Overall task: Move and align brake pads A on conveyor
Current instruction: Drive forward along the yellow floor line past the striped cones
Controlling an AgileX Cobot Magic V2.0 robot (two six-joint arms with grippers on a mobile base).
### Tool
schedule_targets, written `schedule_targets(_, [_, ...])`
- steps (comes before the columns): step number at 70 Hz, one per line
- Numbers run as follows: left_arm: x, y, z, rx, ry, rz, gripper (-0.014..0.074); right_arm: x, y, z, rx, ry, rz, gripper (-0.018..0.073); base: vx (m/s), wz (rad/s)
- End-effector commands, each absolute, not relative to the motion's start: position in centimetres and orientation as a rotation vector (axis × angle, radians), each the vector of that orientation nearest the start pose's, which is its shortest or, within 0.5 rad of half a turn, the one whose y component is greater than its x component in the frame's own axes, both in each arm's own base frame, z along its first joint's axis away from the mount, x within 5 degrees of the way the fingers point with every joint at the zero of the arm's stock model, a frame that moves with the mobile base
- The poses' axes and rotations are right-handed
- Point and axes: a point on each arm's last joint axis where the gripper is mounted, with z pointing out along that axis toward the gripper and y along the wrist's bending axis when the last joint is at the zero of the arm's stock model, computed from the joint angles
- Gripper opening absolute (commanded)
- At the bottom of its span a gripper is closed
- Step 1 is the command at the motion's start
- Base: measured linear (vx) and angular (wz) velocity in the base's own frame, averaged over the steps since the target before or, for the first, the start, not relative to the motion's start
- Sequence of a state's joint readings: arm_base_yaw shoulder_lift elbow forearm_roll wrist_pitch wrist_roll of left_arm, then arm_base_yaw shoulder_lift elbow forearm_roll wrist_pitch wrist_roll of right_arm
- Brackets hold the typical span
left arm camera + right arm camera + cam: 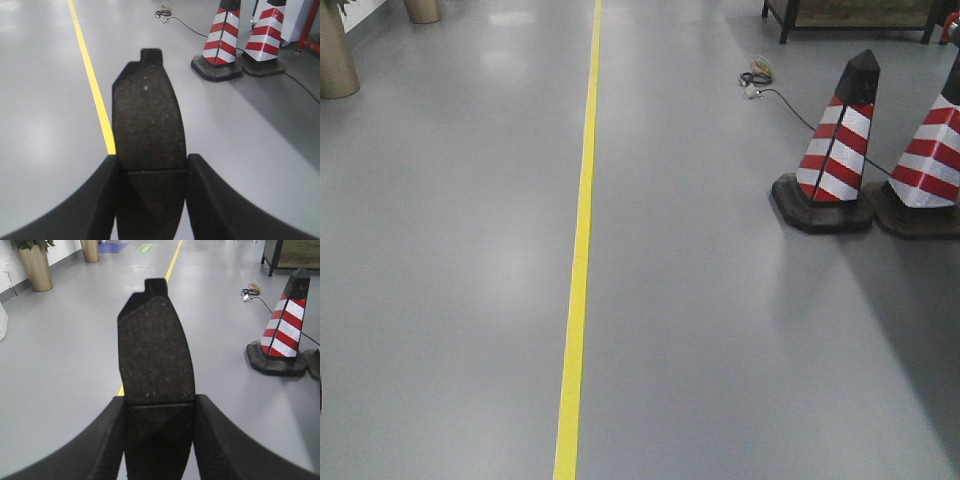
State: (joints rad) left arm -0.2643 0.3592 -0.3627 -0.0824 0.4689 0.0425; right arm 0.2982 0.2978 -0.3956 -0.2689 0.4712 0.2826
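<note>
Across all three views: grey glossy floor (720,330), no belt in sight. Yellow floor line (580,260), running straight away from the cameras. Two red-and-white striped traffic cones on black bases, near cone (840,150) and second cone (932,150), side by side to the right of the line, bases just beside each other. Black cable (790,108) trailing past them to a small tangle. Planter (36,267) by the left wall. Left gripper (151,195): black fingers (100,200) closed onto the lower part of one brake pad (147,115), dark, speckled, groove across its face, tab at the far end, carried above the floor. Right gripper (159,440): likewise clamped on a second brake pad (156,347), same attitude.
</note>
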Motion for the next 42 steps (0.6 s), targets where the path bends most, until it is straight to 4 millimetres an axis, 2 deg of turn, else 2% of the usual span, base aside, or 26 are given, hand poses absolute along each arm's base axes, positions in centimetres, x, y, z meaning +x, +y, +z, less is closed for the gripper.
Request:
schedule_targets(1, [8.03,-2.53,28.63,0.233,1.826,-0.248,-0.0006,7.19,1.14,30.33,-0.166,1.721,0.127,0.0003,0.77,-0.03])
schedule_targets(42, [8.15,-2.56,28.56,0.233,1.834,-0.248,-0.0006,7.19,1.14,30.33,-0.166,1.721,0.127,0.0003,0.73,-0.04])
